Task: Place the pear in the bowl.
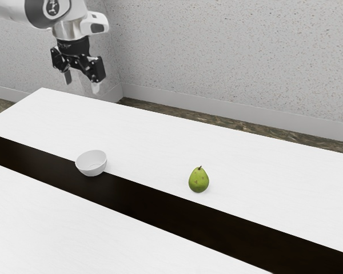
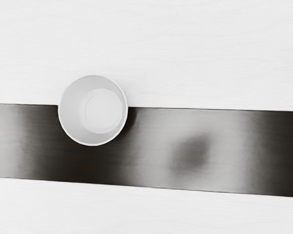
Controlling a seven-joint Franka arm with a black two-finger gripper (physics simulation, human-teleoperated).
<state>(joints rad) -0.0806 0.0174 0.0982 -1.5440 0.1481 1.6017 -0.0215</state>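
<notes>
Pear (image 1: 198, 180): green, dark-flecked, dark-stemmed, wider at its base, standing upright on the white table (image 1: 263, 182), well apart from the bowl (image 1: 91, 164); gripper (image 1: 81, 81) above, fingers wide apart, holding nothing

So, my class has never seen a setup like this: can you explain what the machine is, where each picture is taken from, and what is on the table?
The machine is a single robot arm, drawn by a computer simulation. At its end is a black two-finger gripper, which works a bit like a finger and thumb. Its fingers are apart, with nothing between them.

The exterior view is taken from beside the arm, which comes in at that view's upper left. The wrist view comes from a camera on the arm's hand, looking down.

On the white table, crossed by a dark band, are an empty white bowl, overlapping the band's edge, and a green pear, standing upright on the white part towards the exterior view's right.
</notes>
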